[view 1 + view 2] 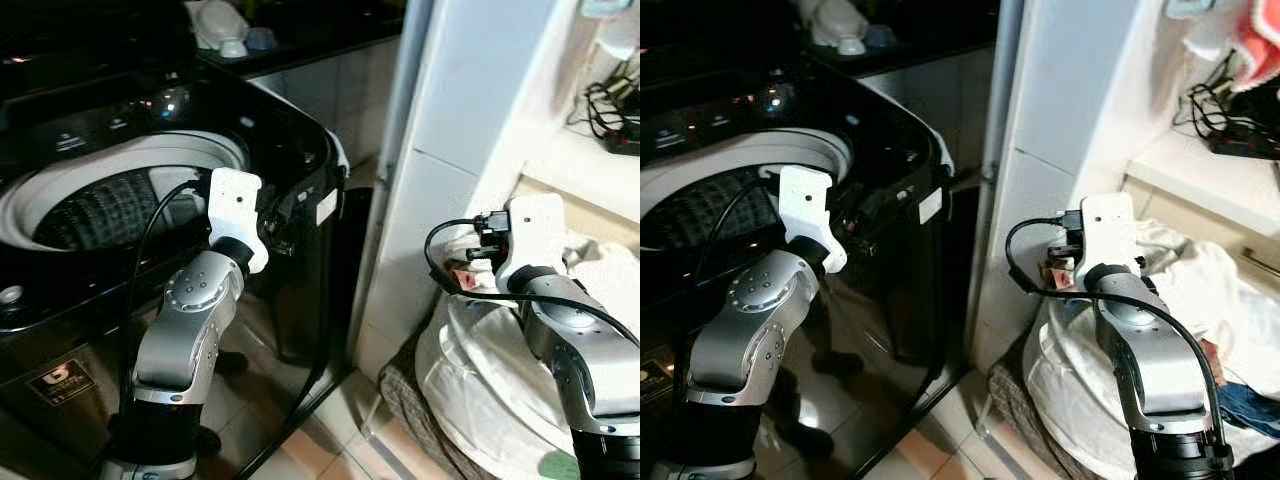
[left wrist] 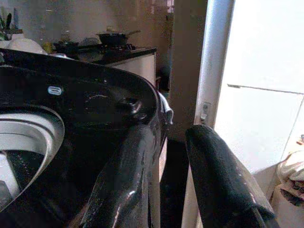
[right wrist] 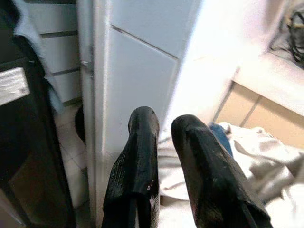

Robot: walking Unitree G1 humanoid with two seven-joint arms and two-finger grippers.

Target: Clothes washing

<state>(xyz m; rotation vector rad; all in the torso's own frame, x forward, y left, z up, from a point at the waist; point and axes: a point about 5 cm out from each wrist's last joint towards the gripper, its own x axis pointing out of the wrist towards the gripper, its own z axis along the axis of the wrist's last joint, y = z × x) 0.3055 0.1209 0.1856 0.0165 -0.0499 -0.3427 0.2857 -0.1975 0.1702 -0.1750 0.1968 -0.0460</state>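
Head stereo pair is aimed forward-down; washing machine (image 1: 150, 190) and laundry heap (image 1: 1180, 290) are shared. Left wrist view is held close at the machine's rim, right wrist view above the heap.

White tiled pillar (image 1: 440, 180), tiled floor (image 1: 330, 440), dark kitchen counter (image 1: 300, 45) behind.

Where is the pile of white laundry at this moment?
The white laundry pile lies low on the robot's right, beside the white tiled wall, under the right gripper; the black washing machine stands on the left.
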